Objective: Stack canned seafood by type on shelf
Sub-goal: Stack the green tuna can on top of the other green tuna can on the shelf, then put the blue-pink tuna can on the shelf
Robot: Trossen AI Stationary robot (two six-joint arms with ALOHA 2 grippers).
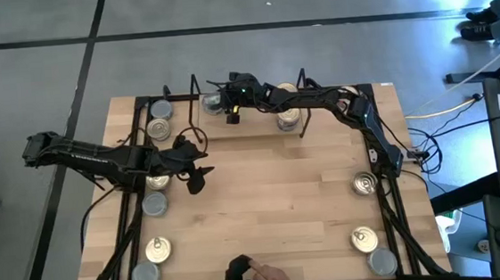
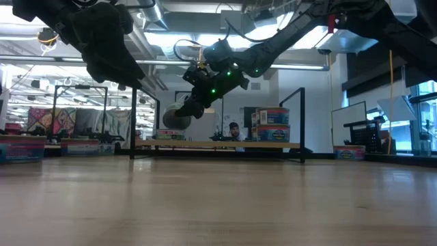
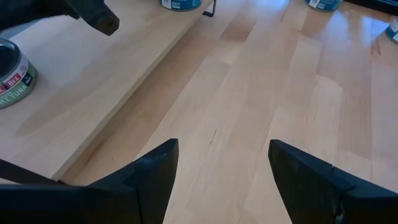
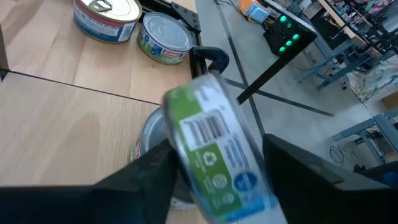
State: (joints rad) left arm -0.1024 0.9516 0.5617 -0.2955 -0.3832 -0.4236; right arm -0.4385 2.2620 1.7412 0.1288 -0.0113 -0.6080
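Over the shelf (image 1: 249, 127) at the bench's (image 1: 273, 201) far edge, the right gripper (image 4: 214, 165) has a green-label tin (image 4: 214, 155) tilted on its side between its fingers, w/ another tin (image 4: 149, 134) just beneath on the wood base; can't tell if the fingers actually clamp it. Left gripper (image 3: 217, 168) hovers over bare bench nr the shelf's left end, fingers spread wide, holding nothing. 2 stacks of 2 tins (image 1: 288, 106) stand on the shelf; others sit along both bench sides.
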